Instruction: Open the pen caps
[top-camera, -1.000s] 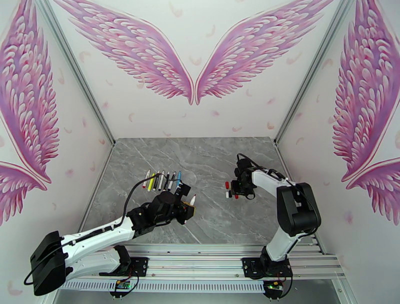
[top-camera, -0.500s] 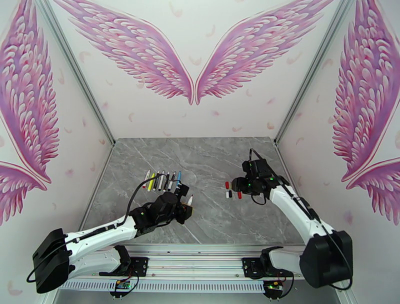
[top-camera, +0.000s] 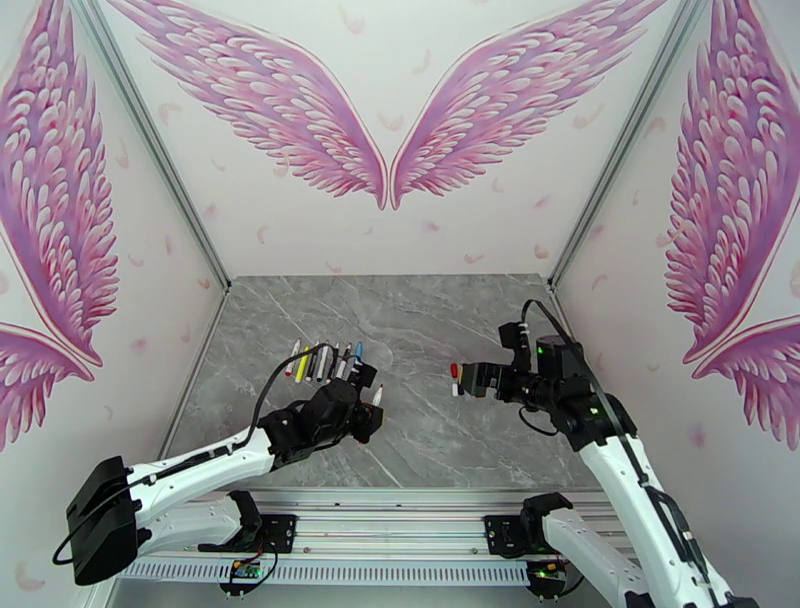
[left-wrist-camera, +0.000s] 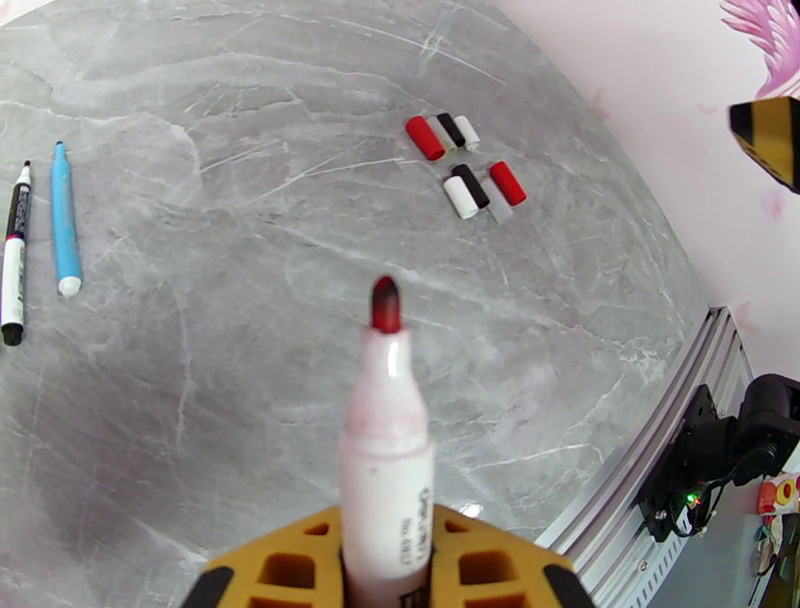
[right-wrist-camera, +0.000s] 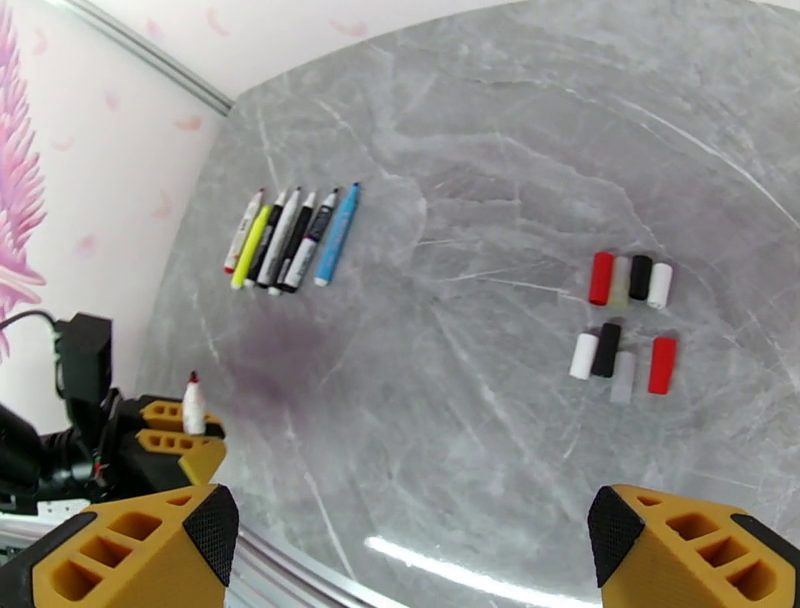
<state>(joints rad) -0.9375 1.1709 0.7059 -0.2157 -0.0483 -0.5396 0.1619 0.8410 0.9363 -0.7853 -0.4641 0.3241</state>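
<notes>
Left fingers (left-wrist-camera: 270, 572) clamp an uncapped white plastic marker pen (left-wrist-camera: 385, 440), red-tipped; right fingers (right-wrist-camera: 150, 545) stand wide apart near seemingly 8 short cylindrical plastic caps (right-wrist-camera: 606, 348) on the grey marble table (right-wrist-camera: 480, 150).

**Exterior finish, both arms**

My left arm (top-camera: 190, 468) and right arm (top-camera: 635, 490) use white link shells joined by black joint housings, the largest being a black block (top-camera: 98, 520) on the left arm. Each arm stands on a black base plate (top-camera: 265, 530). A thin black cable (top-camera: 262, 395) loops free of the left arm, and a second black cable (top-camera: 537, 303) arcs above the right one. Small green indicator lights (top-camera: 543, 350) show on the right arm's black housings. My left gripper (top-camera: 368, 408) and right gripper (top-camera: 470, 380) have black bodies. The fingers (right-wrist-camera: 120, 545) are yellow-orange plastic moulded as an open lattice of angular cells, with black textured pads (right-wrist-camera: 213, 520) on their inner faces.
</notes>
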